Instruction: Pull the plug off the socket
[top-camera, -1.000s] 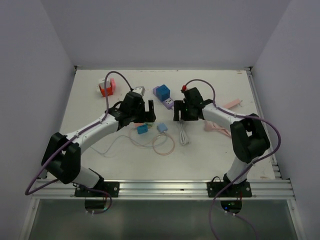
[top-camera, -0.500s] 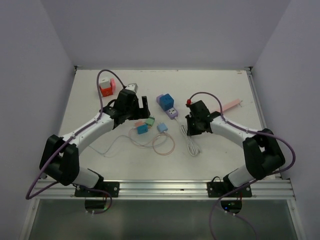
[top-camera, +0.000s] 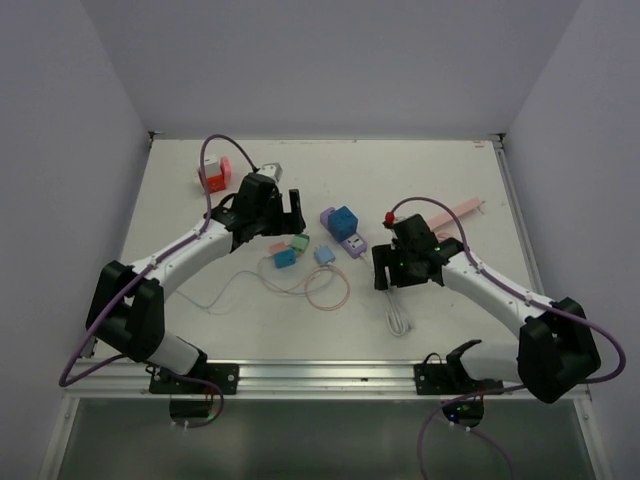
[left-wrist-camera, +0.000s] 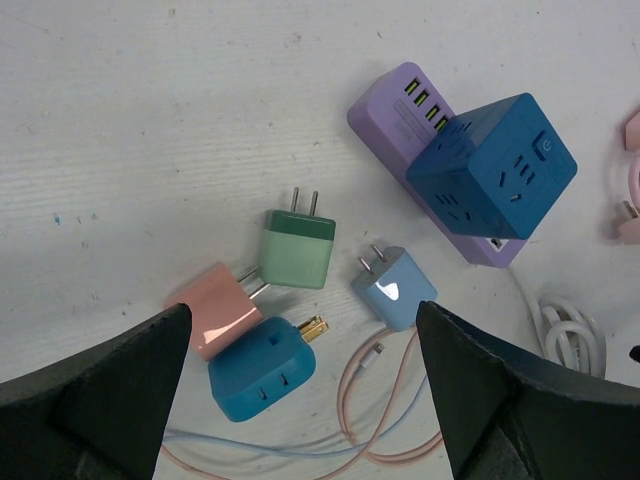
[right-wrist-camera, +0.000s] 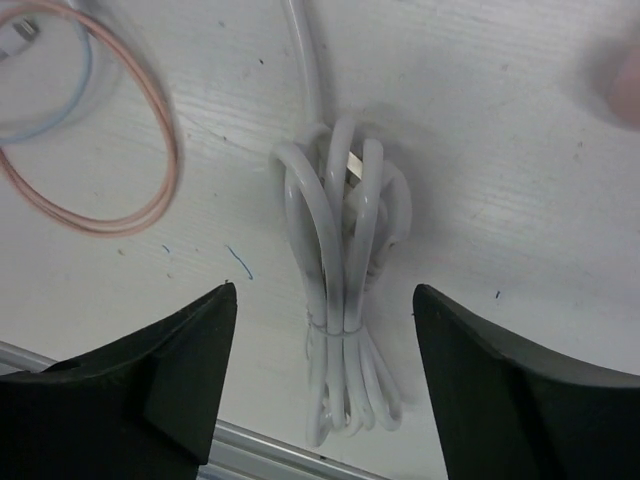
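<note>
- Plug cube (left-wrist-camera: 495, 180), blue, sits atop the purple strip (left-wrist-camera: 390, 110), mid-table.
- Right gripper (top-camera: 395, 280) hangs nearest, fingers spread and empty, over a bundled white cable (right-wrist-camera: 340, 250).
- Left gripper (left-wrist-camera: 302, 320), likewise spread and empty, hangs above four loose plugs (left-wrist-camera: 297, 248) beside the strip.
- Orange-pink block (top-camera: 213, 175) lies farthest, at the left.

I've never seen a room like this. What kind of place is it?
Probably a robot test bench in a lab: two robot arms bolted to a metal rail, plain walls boxing in a white table, and loose chargers scattered on it.
</note>
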